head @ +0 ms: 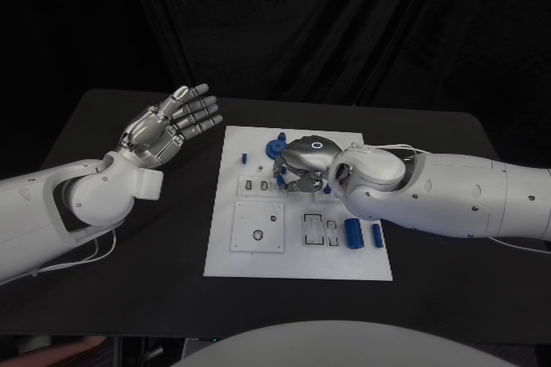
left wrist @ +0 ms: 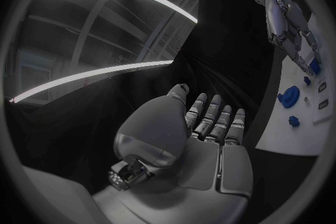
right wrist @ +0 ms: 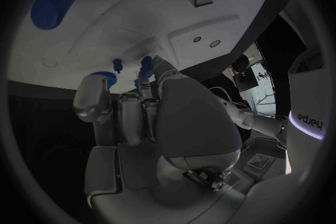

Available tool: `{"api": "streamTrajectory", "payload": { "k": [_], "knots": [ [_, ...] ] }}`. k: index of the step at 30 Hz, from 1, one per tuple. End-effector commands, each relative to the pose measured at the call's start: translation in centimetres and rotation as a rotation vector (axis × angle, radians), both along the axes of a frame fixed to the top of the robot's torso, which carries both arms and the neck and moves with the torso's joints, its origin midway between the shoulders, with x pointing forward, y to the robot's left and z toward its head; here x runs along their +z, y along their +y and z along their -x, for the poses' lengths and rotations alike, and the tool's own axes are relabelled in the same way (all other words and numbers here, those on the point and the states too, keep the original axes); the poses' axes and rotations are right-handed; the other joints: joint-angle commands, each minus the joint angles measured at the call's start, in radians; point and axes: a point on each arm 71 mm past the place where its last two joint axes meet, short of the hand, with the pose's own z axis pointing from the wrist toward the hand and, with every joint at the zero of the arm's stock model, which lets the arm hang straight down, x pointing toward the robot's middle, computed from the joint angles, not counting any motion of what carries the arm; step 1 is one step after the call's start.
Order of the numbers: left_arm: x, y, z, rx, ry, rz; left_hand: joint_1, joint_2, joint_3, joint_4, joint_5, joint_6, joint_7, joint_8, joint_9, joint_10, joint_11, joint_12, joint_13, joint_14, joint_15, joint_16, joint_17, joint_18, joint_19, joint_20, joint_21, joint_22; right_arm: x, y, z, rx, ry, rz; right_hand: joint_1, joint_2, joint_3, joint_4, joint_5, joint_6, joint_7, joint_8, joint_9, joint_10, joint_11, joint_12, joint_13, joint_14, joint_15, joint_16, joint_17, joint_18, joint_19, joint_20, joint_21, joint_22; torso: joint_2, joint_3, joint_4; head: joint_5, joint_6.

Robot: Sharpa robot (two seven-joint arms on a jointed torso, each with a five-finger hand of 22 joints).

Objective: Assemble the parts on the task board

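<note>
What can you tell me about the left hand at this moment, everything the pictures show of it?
The left hand is silver and metallic-looking, at the end of a white arm. It is raised over the black table to the left of the white board, palm open and fingers apart and extended, pointing away from the robot. It holds nothing and touches nothing. The left wrist view shows its back, fingers straight.

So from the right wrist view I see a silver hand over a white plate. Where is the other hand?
Observer: The left hand is raised over the black table, beside the task board, fingers apart, holding nothing.
Operator: And the blue roll I see, is it alone?
Observer: No. Two blue cylinders lie side by side on the board, next to the right arm.
</note>
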Motion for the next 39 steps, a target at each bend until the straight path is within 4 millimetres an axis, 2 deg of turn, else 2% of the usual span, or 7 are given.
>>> {"api": "streamTrajectory", "payload": {
  "k": [1, 13, 18, 26, 31, 36, 39],
  "knots": [
    [0.01, -0.19, 0.06, -0.011, -0.002, 0.014, -0.012, 0.001, 0.005, 0.0, 0.006, 0.007, 0.091, 0.006, 0.001, 0.006, -0.001, 0.004, 0.001, 0.002, 0.002, 0.0, 0.001, -0.012, 0.004, -0.002, 0.0, -0.001, -0.14, 0.03, -0.07, -0.014, -0.008, 0.012, -0.002, -0.002, -0.002, -0.006, 0.005, 0.006, -0.008, -0.005, 0.041, 0.027, 0.0, -0.006, 0.177, 0.056, -0.006, -0.005, 0.094, 0.018, -0.006, -0.001, -0.007, 0.118, -0.001, -0.0014, -0.0025, 0.001, -0.001],
    [-0.04, -0.29, 0.02, -0.015, 0.0, 0.014, -0.012, 0.001, 0.005, 0.0, 0.006, 0.007, 0.091, 0.006, 0.001, 0.006, -0.001, 0.004, 0.001, 0.002, 0.002, 0.0, 0.001, -0.012, 0.004, -0.002, 0.0, -0.001, -0.57, 0.4, -0.45, -0.007, -0.003, 0.025, -0.008, -0.004, -0.005, -0.005, 0.001, -0.004, -0.004, -0.012, 0.041, 0.025, 0.003, -0.008, 0.176, 0.056, -0.003, -0.007, 0.093, 0.018, -0.007, 0.001, -0.011, 0.117, -0.002, -0.0025, -0.0032, 0.003, -0.007],
    [-0.13, -0.31, -0.01, -0.018, 0.002, 0.014, -0.013, 0.0, 0.006, 0.0, 0.006, 0.006, 0.091, 0.006, 0.001, 0.006, -0.001, 0.004, 0.001, 0.002, 0.002, -0.001, 0.001, -0.011, 0.003, -0.002, 0.0, -0.002, -0.82, 0.43, -0.59, -0.003, 0.0, 0.029, -0.012, -0.005, -0.006, -0.003, -0.004, -0.008, -0.002, -0.015, 0.041, 0.023, 0.005, -0.01, 0.173, 0.055, -0.002, -0.009, 0.09, 0.018, -0.008, 0.002, -0.015, 0.116, -0.002, -0.0014, -0.0029, 0.003, -0.009],
    [-0.4, -0.31, 0.05, -0.019, 0.007, 0.014, -0.013, 0.0, 0.006, -0.001, 0.006, 0.006, 0.091, 0.006, 0.001, 0.006, -0.001, 0.004, 0.001, 0.002, 0.002, -0.002, 0.001, -0.011, 0.002, -0.002, -0.001, -0.002, -0.95, 0.44, -0.69, 0.004, 0.001, 0.03, -0.028, -0.012, -0.012, 0.007, -0.047, -0.076, 0.021, -0.066, 0.02, -0.003, 0.025, -0.031, 0.148, 0.042, 0.015, -0.033, 0.062, 0.026, -0.027, 0.016, -0.07, 0.101, -0.002, -0.0013, -0.0018, 0.0, -0.013],
    [-0.51, -0.27, 0.1, -0.018, 0.01, 0.014, -0.013, 0.0, 0.006, -0.001, 0.006, 0.006, 0.091, 0.006, 0.001, 0.006, -0.001, 0.004, 0.001, 0.002, 0.002, -0.002, 0.001, -0.011, 0.002, -0.002, -0.001, -0.002, -1.0, 0.45, -0.71, 0.007, 0.004, 0.033, -0.034, -0.015, -0.016, 0.011, -0.066, -0.085, 0.026, -0.075, 0.014, -0.01, 0.029, -0.036, 0.142, 0.038, 0.02, -0.039, 0.055, 0.028, -0.032, 0.02, -0.085, 0.098, -0.002, -0.0006, -0.0024, 0.0, -0.012],
    [-0.59, -0.23, 0.13, -0.017, 0.012, 0.013, -0.013, 0.0, 0.006, -0.001, 0.006, 0.006, 0.091, 0.006, 0.001, 0.006, -0.001, 0.004, 0.001, 0.002, 0.002, -0.002, 0.001, -0.011, 0.002, -0.002, -0.001, -0.002, -1.03, 0.49, -0.7, 0.011, 0.006, 0.035, -0.04, -0.019, -0.022, 0.016, -0.088, -0.103, 0.03, -0.09, 0.004, -0.021, 0.032, -0.046, 0.13, 0.035, 0.023, -0.044, 0.051, 0.03, -0.035, 0.024, -0.097, 0.095, -0.002, -0.0016, -0.0028, 0.001, -0.014],
    [-0.62, -0.21, 0.14, -0.017, 0.012, 0.013, -0.013, 0.0, 0.006, -0.001, 0.006, 0.006, 0.091, 0.006, 0.001, 0.006, -0.001, 0.004, 0.001, 0.002, 0.002, -0.002, 0.001, -0.011, 0.002, -0.002, -0.001, -0.002, -1.06, 0.5, -0.71, 0.012, 0.01, 0.036, -0.046, -0.026, -0.03, 0.02, -0.118, -0.131, 0.032, -0.107, -0.008, -0.04, 0.029, -0.062, 0.111, 0.033, 0.022, -0.048, 0.046, 0.032, -0.038, 0.025, -0.108, 0.093, -0.002, -0.0016, -0.0026, 0.001, -0.014]
  ]
}}
